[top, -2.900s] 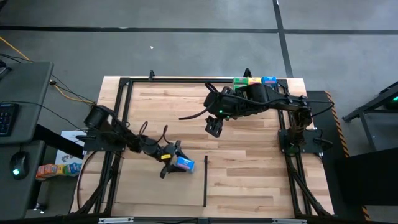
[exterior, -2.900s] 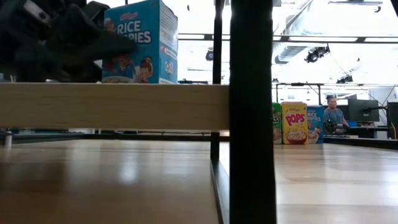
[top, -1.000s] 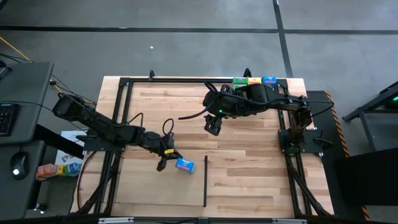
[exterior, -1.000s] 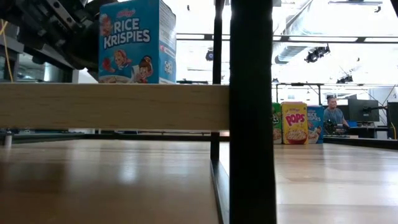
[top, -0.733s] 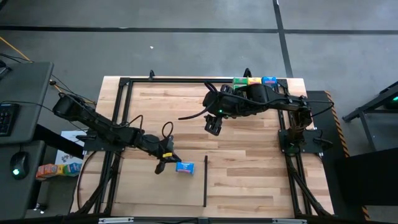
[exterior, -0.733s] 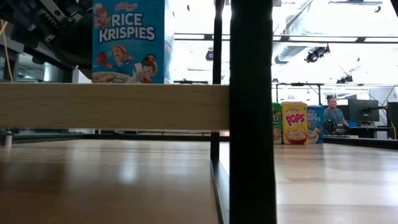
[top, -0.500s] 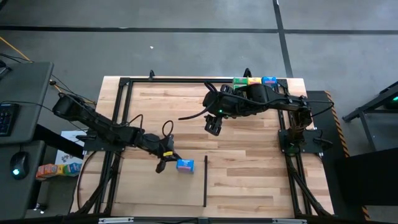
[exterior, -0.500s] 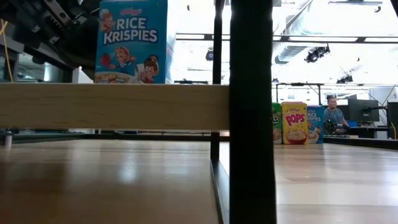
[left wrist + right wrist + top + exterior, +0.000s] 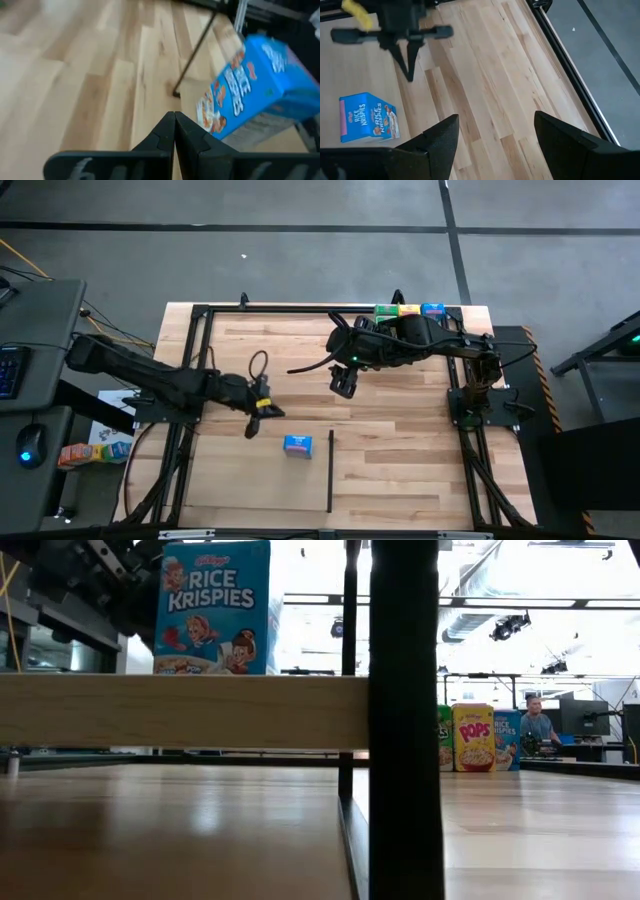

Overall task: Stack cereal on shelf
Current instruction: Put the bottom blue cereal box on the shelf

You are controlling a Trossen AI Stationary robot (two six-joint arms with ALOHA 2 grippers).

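Left gripper (image 9: 250,423), fingers pressed together, empty, now backing away from 1 blue cereal box (image 9: 296,445) standing beside shelf bar (image 9: 330,470).

A blue Rice Krispies box (image 9: 212,608) stands upright at upper left on a pale wooden ledge (image 9: 180,711), dark arm parts (image 9: 85,580) just beside it. A black post (image 9: 405,720) crosses the centre. At right, far back, green (image 9: 444,738), yellow Pops (image 9: 474,738) and blue (image 9: 506,739) boxes stand in a row on the table (image 9: 540,830); a person (image 9: 537,724) sits beyond.
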